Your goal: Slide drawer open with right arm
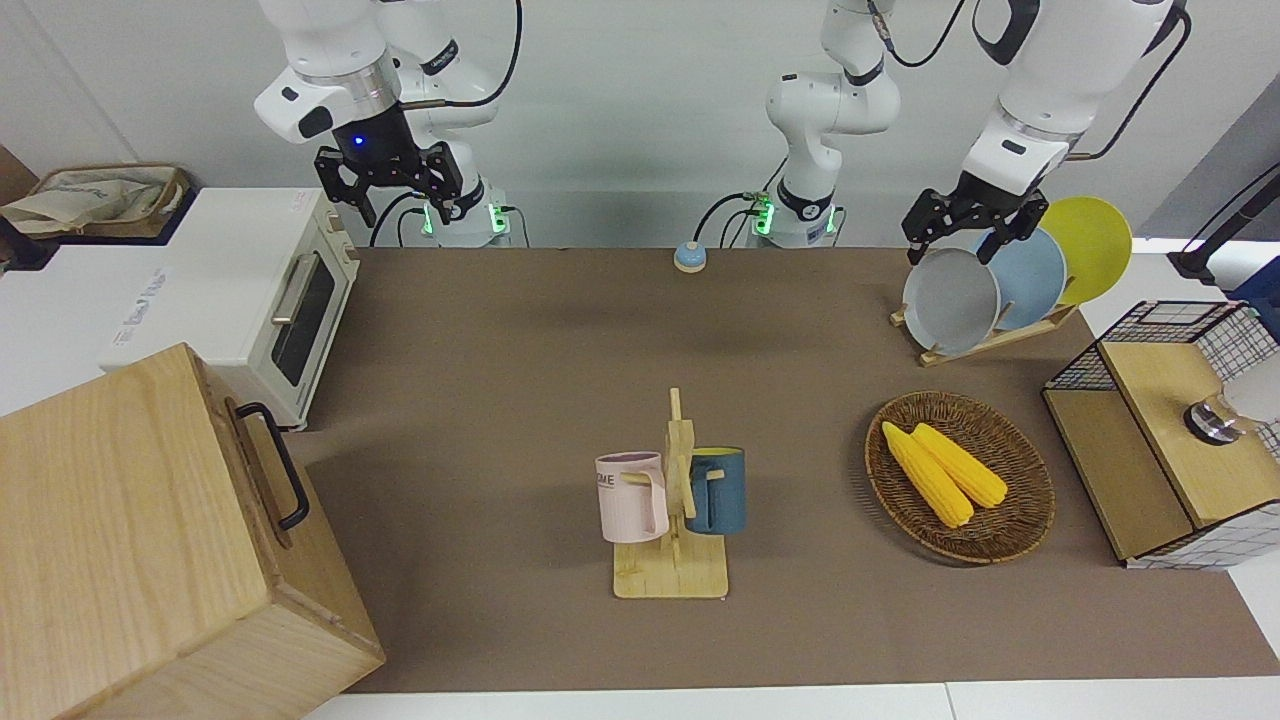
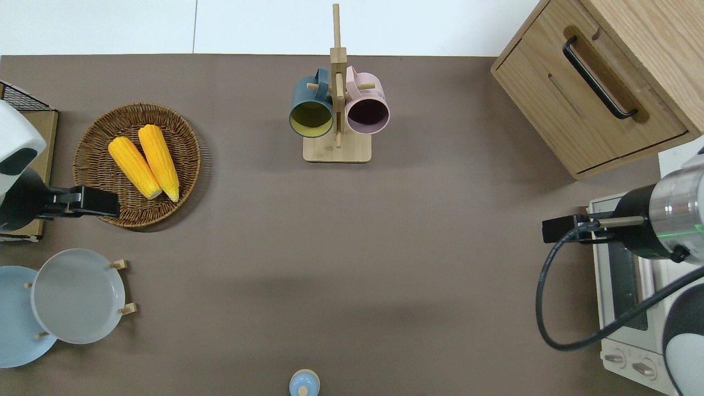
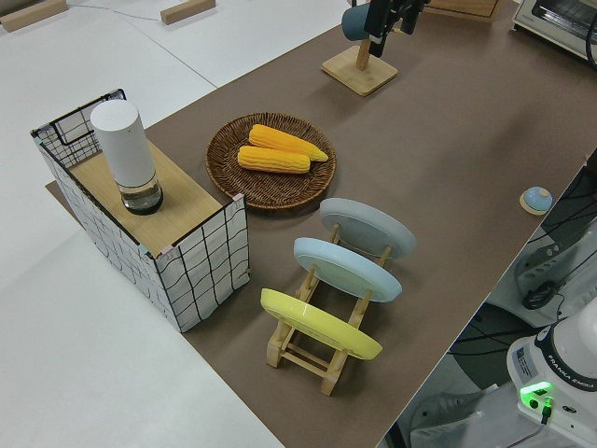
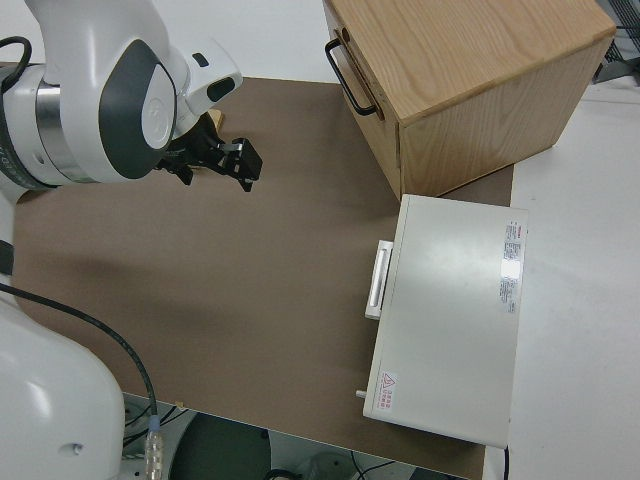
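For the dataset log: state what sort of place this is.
Most likely a robotics lab set up as a mock kitchen. Two arms stand at a brown-topped table that carries a toaster oven, a plate rack, a mug stand and a wooden drawer cabinet.

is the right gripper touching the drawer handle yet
Apart. The front view shows the right gripper raised near the toaster oven, with clear space separating it from the drawer and its black handle.

a brown-covered table (image 2: 440,247) carries a pale-wood cabinet (image 2: 599,88), white toaster oven (image 1: 255,300), wooden mug stand (image 2: 336,148), wicker basket (image 2: 96,143), plate rack (image 3: 317,350), wire-grid box (image 3: 149,233), and a small blue button (image 2: 303,383).
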